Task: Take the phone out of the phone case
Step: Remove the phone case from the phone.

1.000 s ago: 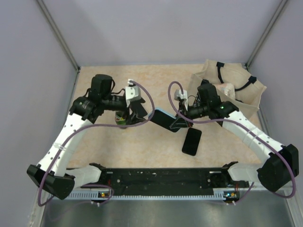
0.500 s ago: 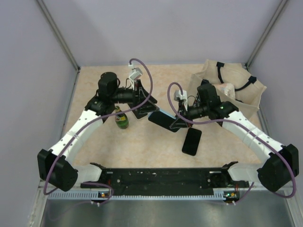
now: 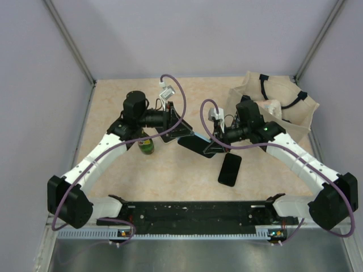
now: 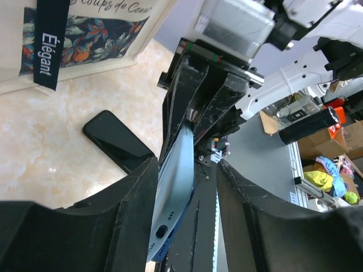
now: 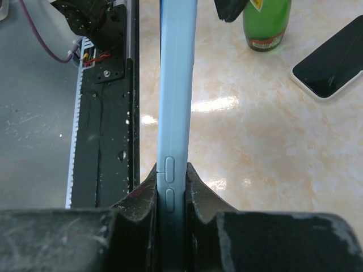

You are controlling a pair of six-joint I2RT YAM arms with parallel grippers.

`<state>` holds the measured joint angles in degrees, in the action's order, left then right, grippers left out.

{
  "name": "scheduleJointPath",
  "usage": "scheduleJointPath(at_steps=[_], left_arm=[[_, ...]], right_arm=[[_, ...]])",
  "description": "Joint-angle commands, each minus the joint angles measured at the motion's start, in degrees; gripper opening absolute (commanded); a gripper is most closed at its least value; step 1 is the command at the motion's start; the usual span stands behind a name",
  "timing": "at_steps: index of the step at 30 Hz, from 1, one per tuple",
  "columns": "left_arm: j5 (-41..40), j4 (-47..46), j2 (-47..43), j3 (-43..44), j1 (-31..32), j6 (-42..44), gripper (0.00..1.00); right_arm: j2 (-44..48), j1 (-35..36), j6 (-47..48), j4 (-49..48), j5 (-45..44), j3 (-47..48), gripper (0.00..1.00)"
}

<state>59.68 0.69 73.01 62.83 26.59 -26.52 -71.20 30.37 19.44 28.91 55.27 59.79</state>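
Nearest the arm bases, a loose dark phone lies flat on the table, just on the near side of the phone case and a little to its right. Whether it belongs to the task cannot be told.

The phone case itself is off the table, held on edge. The right gripper clenches its right end, the pale blue rim and side buttons pinched between the fingers. The dark face seen from above suggests the phone is likely inside the case.

At the case's left end, the left gripper straddles the rim with its jaws apart. A gap shows on one side, so it grasps nothing yet.

Just left of the case, a green bottle stands upright under the left forearm. Beyond the case and to its right a tote bag lies slumped.

The chief risk is probably the right gripper's narrow pinch: a pull or twist from the left could slide the case out and drop it onto the loose phone. If the left jaws clamp case and phone together rather than the rim alone, nothing would separate. A wide swing of the left arm could also topple the bottle.
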Motion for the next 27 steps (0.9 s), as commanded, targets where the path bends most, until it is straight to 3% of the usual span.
scheduleJointPath(at_steps=[1,7,13,19,22,27], left_arm=[[-0.8,-3.4,-0.9,-1.8,0.2,-1.7,0.49],[-0.8,-6.1,-1.0,-3.5,0.2,-4.6,0.35],[-0.4,-8.8,-0.9,-4.2,0.1,-7.6,0.27],[-0.5,-12.9,-0.8,-6.0,0.1,-12.2,0.13],[-1.5,-14.7,-0.3,-7.1,0.1,-15.4,0.0],[-2.9,-17.7,0.8,-9.3,0.1,-20.3,0.0]], right_arm=[[1.9,0.9,0.7,-3.1,1.9,3.9,0.0],[1.7,0.9,0.9,-3.2,1.5,3.8,0.0],[1.8,1.1,1.1,-3.1,0.8,3.5,0.0],[1.6,1.6,1.8,-2.9,-0.9,3.6,0.0],[1.6,2.3,2.6,-2.6,-2.3,3.8,0.0],[1.4,3.1,4.3,-1.7,-4.5,4.9,0.0]])
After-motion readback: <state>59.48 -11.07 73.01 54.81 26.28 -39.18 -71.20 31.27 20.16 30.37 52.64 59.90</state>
